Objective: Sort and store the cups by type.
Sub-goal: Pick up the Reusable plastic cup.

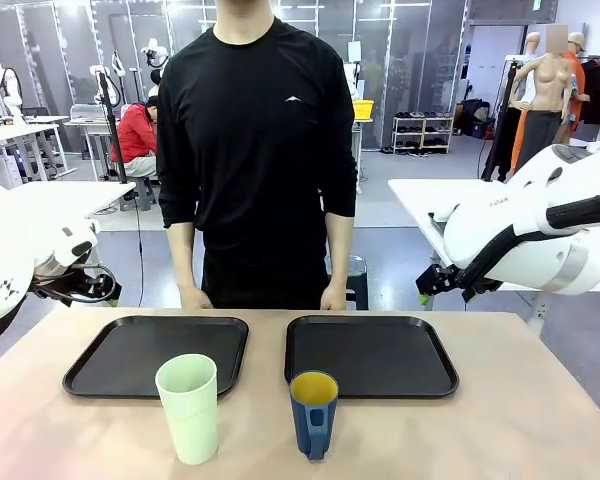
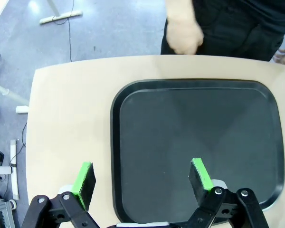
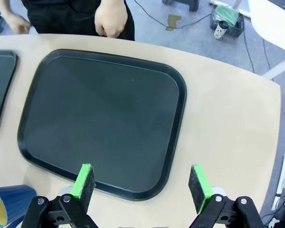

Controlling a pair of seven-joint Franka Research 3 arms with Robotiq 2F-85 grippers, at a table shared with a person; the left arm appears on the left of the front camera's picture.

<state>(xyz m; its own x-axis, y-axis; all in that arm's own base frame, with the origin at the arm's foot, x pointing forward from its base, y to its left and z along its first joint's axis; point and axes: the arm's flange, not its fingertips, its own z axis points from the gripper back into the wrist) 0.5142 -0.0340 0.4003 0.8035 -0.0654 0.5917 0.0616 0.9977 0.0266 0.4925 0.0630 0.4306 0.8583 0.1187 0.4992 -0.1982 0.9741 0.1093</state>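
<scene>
The left gripper (image 2: pixel 141 166) hangs high with its jaws spread wide and nothing between them. One green pad is over bare table (image 2: pixel 66 118), the other over the left tray (image 2: pixel 194 137), whose left rim runs up between the two fingers. Beyond that tray, at the table's far edge, rests a hand (image 2: pixel 183 35) of the person in black.

In the front view the left tray (image 1: pixel 100 360) lies flat, and the tumbler (image 1: pixel 188 408) stands upright on the table just in front of its near rim, to the right of the left arm and well apart from it. Right of the tumbler, near but not touching, stands the mug (image 1: pixel 313 412), upright, its handle turned toward the robot, just in front of the near left corner of the right tray (image 1: pixel 380 355).

The right gripper (image 3: pixel 140 168) is released too, jaws wide and holding nothing, poised above the near rim of the right tray (image 3: pixel 104 118). The mug (image 3: pixel 7 204) sits off to the left of its left finger, outside the tray's corner. Past the tray, straight ahead of the fingers, the person's other hand (image 3: pixel 111 19) rests at the table's far edge. To the right of this gripper is bare table (image 3: pixel 228 123).
</scene>
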